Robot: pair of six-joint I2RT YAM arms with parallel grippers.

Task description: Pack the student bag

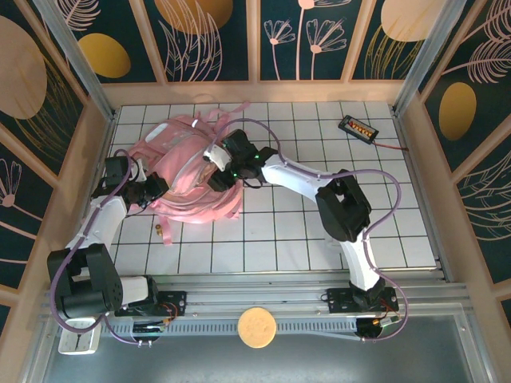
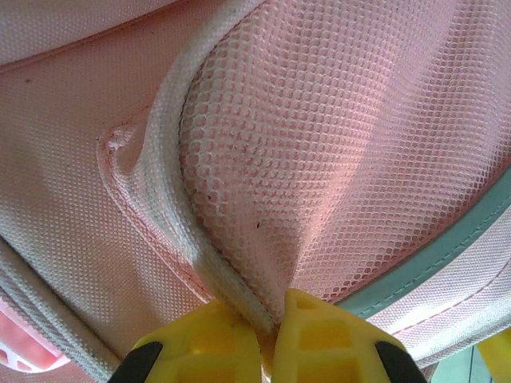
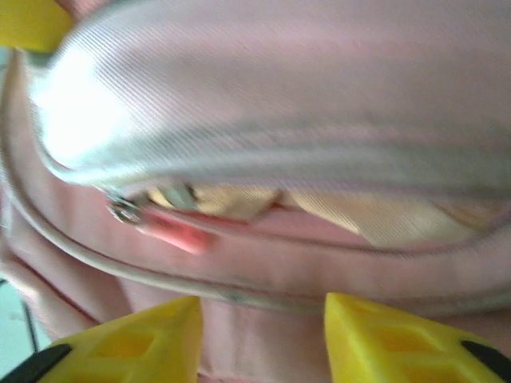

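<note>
1. On the tiled table, seen from above, the student bag (image 1: pixel 188 171) lies slumped between the two arms. The left pincer (image 1: pixel 154 191) is at its near-left edge and the right pincer (image 1: pixel 217 163) is on top of it, towards the right side. Well off to the right of the right pincer lies a black device (image 1: pixel 357 128). No loose school item is plain to see, so the filling looks largely done.
2. At the left wrist, the left pincer is clenched on the bag's pale piping (image 2: pixel 172 159), where the mesh pocket (image 2: pixel 319 159) bunches straight ahead of the fingertips. I judge this a steadying hold.
3. At the right wrist the view is blurred. The right pincer's jaws stand apart, released. A zip pull (image 3: pixel 164 227) sits just ahead and to the left, and a gaping zip mouth shows something beige (image 3: pixel 375 215) inside. Closing that zip appears to be what remains.
</note>
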